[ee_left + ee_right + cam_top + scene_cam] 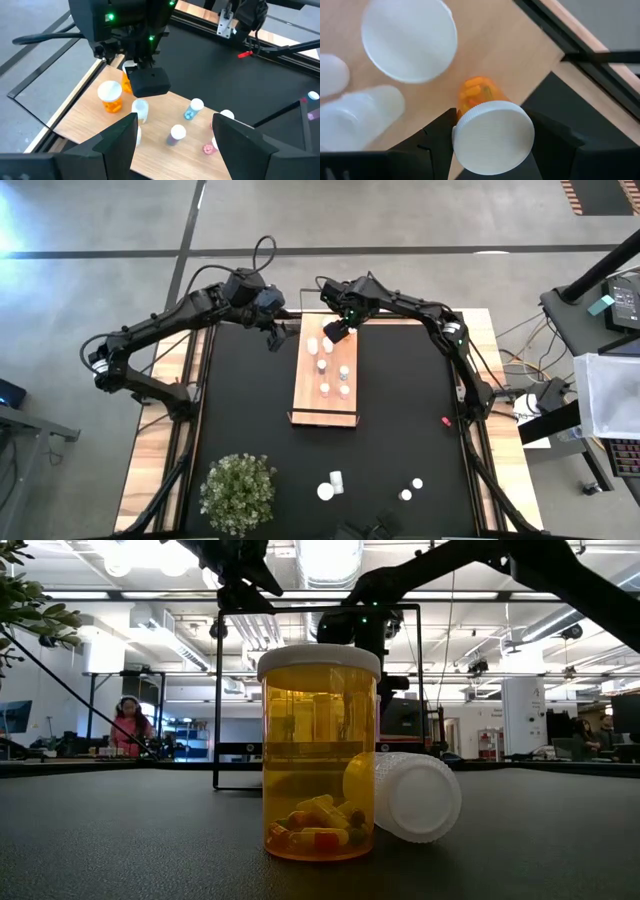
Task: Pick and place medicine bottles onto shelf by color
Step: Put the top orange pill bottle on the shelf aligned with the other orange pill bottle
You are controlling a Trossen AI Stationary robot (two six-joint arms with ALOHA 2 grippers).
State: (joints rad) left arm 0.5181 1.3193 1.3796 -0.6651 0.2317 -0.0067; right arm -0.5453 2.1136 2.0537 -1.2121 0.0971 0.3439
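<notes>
The long light-wood rectangular shelf board lies lengthwise at the middle of the black mat, black metal frame at its ends.

The right gripper hangs over the far end of the shelf. In the right wrist view its two dark fingers close on a small orange pill bottle with a white cap, one finger on each side of the cap; bottle upright, orange pills visible inside. Whether its base touches the board cannot be told. The left wrist view shows the same bottle mostly hidden under the right gripper's black body.

Just beside it on the shelf stands a second orange white-capped bottle, upright. Further along the board: a clear whitish bottle, a pale blue bottle with white cap, a purplish white-capped bottle, and pink-red bottles near the board's edge, partly behind the left gripper's finger.

The left gripper waits above the mat, just beside the shelf's far left corner, fingers spread apart, nothing between them.

At the mat's near edge, well apart from the shelf: a large-looking amber bottle with white cap, upright, capsules at its bottom, with a white bottle on its side touching it. Two more small white-capped bottles stand to the right of those. A green potted plant sits at the near left. A small red item lies on the mat right of the shelf.

A person shows in the room far behind.
</notes>
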